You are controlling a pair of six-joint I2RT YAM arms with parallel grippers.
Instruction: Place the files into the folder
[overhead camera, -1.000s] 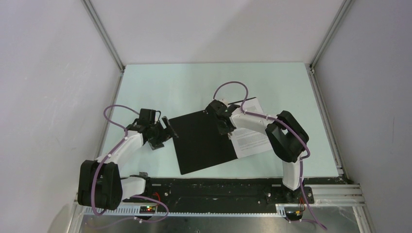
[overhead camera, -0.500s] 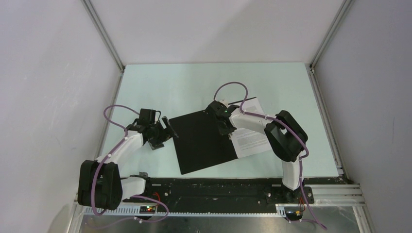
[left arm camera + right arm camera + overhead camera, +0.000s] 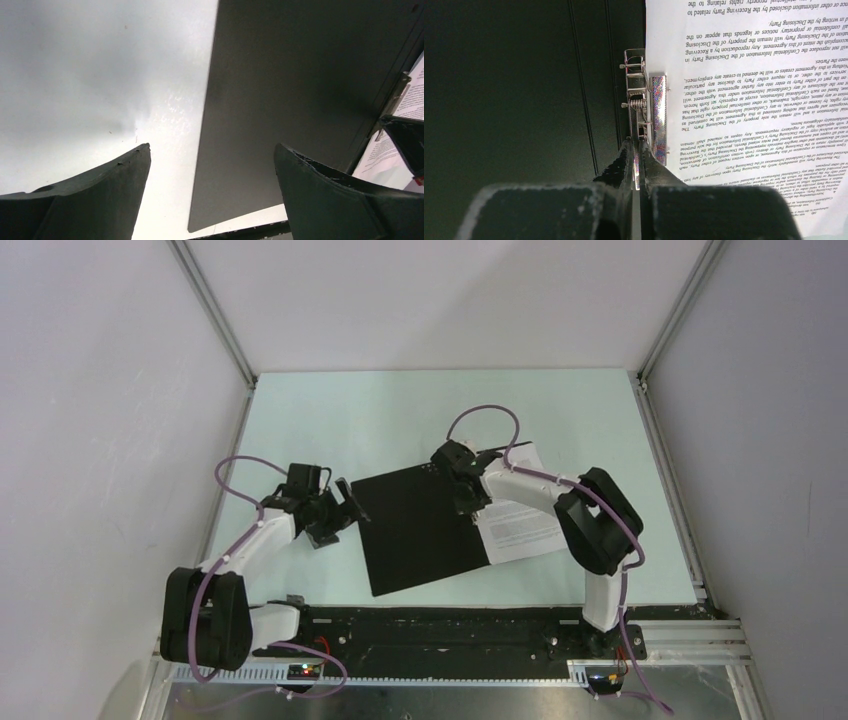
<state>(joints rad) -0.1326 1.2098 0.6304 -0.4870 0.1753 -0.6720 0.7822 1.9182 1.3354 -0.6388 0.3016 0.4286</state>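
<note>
Right gripper (image 3: 636, 150) pinched tight on the spring clip (image 3: 658, 120) along the open folder's (image 3: 415, 530) spine, files (image 3: 749, 90) lying at its 3 o'clock, left gripper (image 3: 210, 150) spread wide, empty, at the folder's 9 o'clock edge.

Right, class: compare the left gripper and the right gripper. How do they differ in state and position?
The left gripper is open, jaws wide apart and holding nothing; the right gripper is shut on the metal clip. The left gripper is at the outer left edge of the folder, one finger to each side of it; the right gripper is at the spine, beside the files. Both are at the open folder.
</note>
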